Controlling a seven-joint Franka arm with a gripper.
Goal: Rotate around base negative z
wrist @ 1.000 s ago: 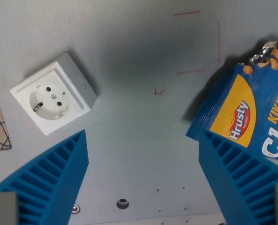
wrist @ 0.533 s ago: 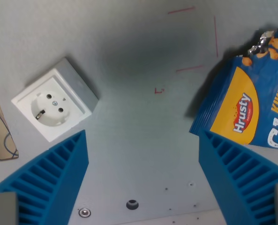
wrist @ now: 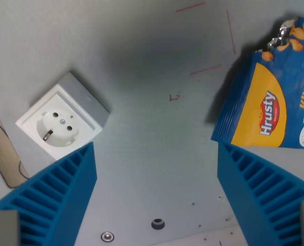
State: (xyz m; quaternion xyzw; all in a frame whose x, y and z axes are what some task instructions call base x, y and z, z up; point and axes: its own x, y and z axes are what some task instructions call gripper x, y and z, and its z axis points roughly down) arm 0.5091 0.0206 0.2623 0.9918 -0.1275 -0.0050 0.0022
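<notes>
My gripper (wrist: 157, 189) is open, with its two blue ribbed fingers (wrist: 54, 200) at the bottom left and bottom right of the wrist view and nothing between them. It hangs above a grey table (wrist: 152, 133). A white wall socket (wrist: 63, 122) lies on the table at the wrist view's left, just above the left finger. A blue snack bag (wrist: 275, 97) marked Hrusty lies at the wrist view's right, above the right finger. A small red mark (wrist: 174, 97) sits on the table between them.
A wooden board (wrist: 5, 154) with a dark cable runs along the left edge. Thin red lines (wrist: 208, 69) are drawn on the table near the bag. A hole (wrist: 157, 223) and a screw (wrist: 107, 236) show near the bottom.
The whole scene has turned in the picture around the red mark, so the camera has rotated. The socket, bag and board keep their places on the table. The fingers stay open.
</notes>
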